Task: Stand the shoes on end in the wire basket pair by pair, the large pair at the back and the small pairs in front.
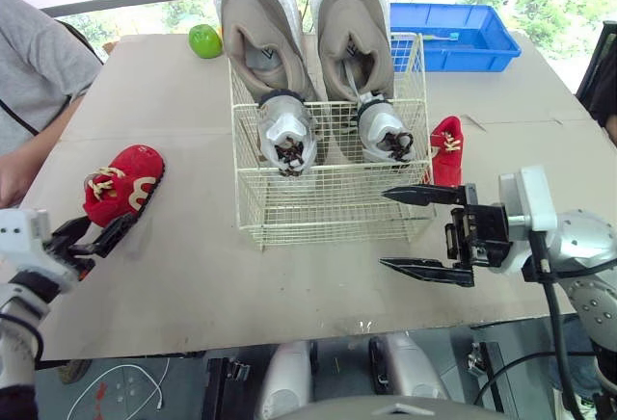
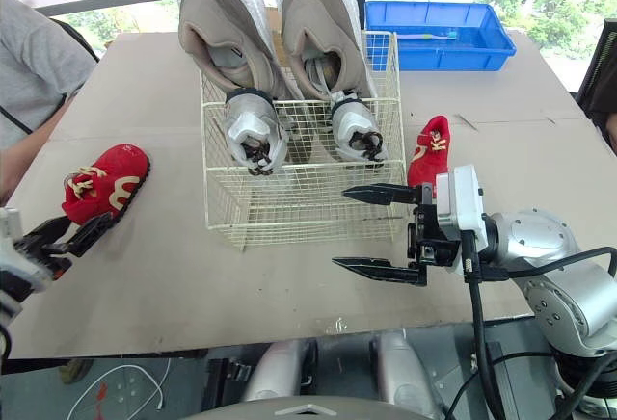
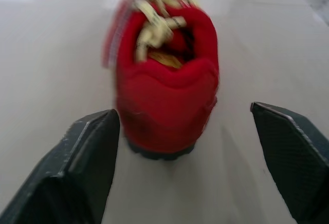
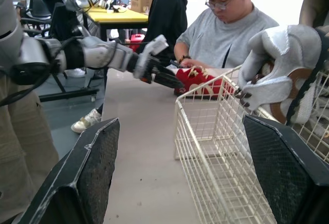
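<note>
The wire basket (image 1: pixel 328 210) stands mid-table (image 1: pixel 193 285). The large beige sneakers (image 1: pixel 265 49) stand on end against the basket's back wall, toes up. One small red shoe (image 1: pixel 122 184) lies well to the left of the basket. The left gripper (image 3: pixel 182 113) is at that shoe's heel, jaws wide apart and not touching it. The second red shoe (image 1: pixel 445 148) sits just beside the basket's right side. The right gripper (image 1: pixel 384 227) hovers near the basket's front right corner, jaws spread and empty. A green apple (image 1: pixel 204 40) and a blue bin (image 1: pixel 453 35) sit behind the basket.
</note>
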